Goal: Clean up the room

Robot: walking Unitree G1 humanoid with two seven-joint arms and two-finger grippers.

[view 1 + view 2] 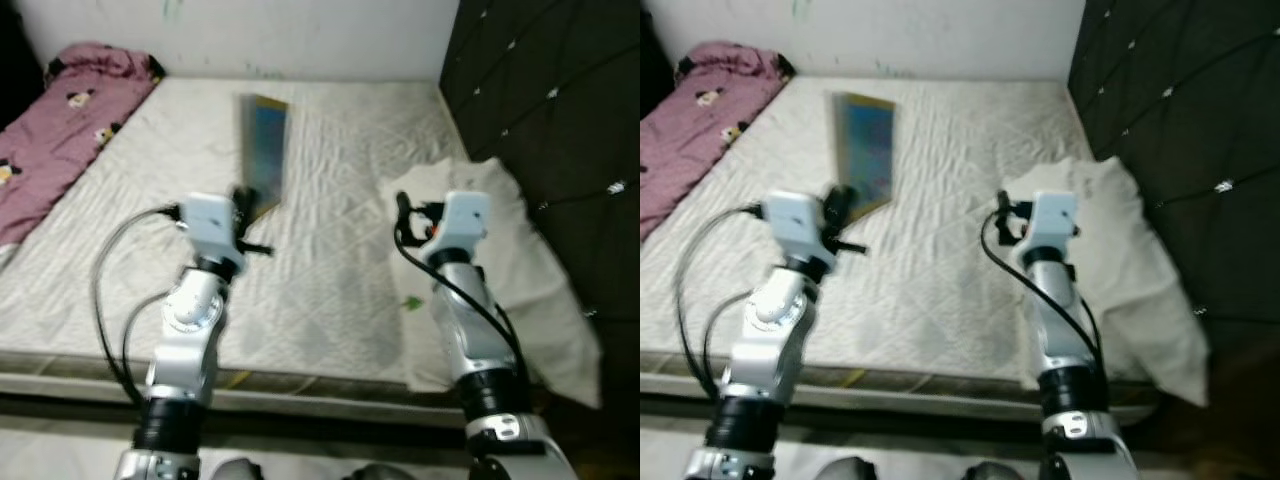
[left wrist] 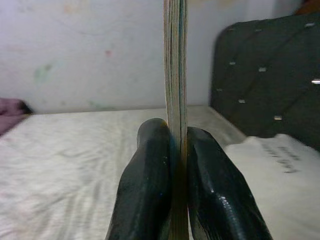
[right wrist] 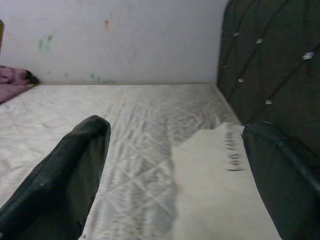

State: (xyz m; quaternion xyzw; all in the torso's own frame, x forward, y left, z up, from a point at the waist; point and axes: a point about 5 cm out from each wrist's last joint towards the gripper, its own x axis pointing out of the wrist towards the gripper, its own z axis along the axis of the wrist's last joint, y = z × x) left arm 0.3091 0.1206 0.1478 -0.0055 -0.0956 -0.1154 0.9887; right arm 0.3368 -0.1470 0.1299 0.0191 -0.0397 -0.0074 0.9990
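Note:
A thin blue-covered book [image 1: 264,150] stands on edge above the white mattress [image 1: 330,290], and my left gripper [image 1: 244,205] is shut on its lower end. The left wrist view looks along the book's page edge [image 2: 175,75], pinched between the two black fingers [image 2: 145,185]. My right gripper [image 1: 403,208] hovers open over the mattress beside a white pillow [image 1: 520,270]. Its fingers [image 3: 65,185] are spread wide with nothing between them.
A pink patterned blanket [image 1: 60,140] lies bunched along the bed's far left side. A dark tufted headboard [image 1: 560,120] runs along the right. A pale wall [image 1: 250,35] stands behind the bed. The mattress's front edge [image 1: 300,395] is just before me.

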